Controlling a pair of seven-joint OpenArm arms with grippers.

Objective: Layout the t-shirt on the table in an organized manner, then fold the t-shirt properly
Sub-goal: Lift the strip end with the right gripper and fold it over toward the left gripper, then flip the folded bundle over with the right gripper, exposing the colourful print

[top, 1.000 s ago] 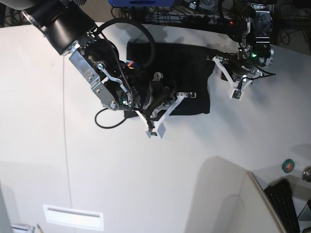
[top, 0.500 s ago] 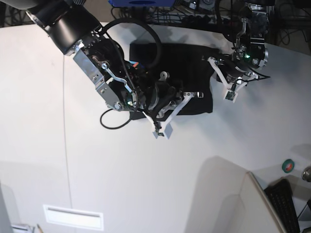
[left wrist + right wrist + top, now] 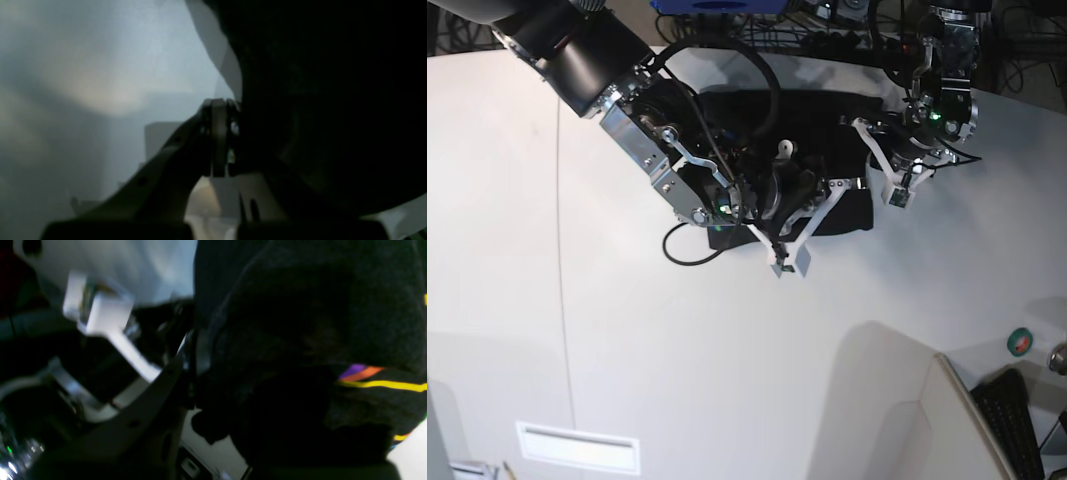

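Note:
The black t-shirt [image 3: 827,140] lies bunched into a rough rectangle at the far middle of the white table [image 3: 577,330]. My right gripper [image 3: 790,265] reaches over the shirt's near edge, its white camera bracket out over the bare table. In the right wrist view the black t-shirt [image 3: 300,323], with yellow, orange and purple print lines, drapes against the right gripper [image 3: 191,370], which is shut on a fold of it. My left gripper [image 3: 895,197] hangs shut just off the shirt's right edge. The left wrist view shows the left gripper [image 3: 218,140] pressed together, with dark t-shirt [image 3: 333,100] beside it.
A thin dark seam [image 3: 562,250] runs down the table at the left. A small angled white panel [image 3: 897,410] stands at the near right, with a black keyboard [image 3: 1012,420] and a green and red round thing [image 3: 1019,342] beyond it. Cables [image 3: 827,20] crowd the far edge.
My right arm has swung to the right along the shirt's near edge and the shirt has bunched rightward with it. My left gripper has drifted left, closer to the shirt's right edge.

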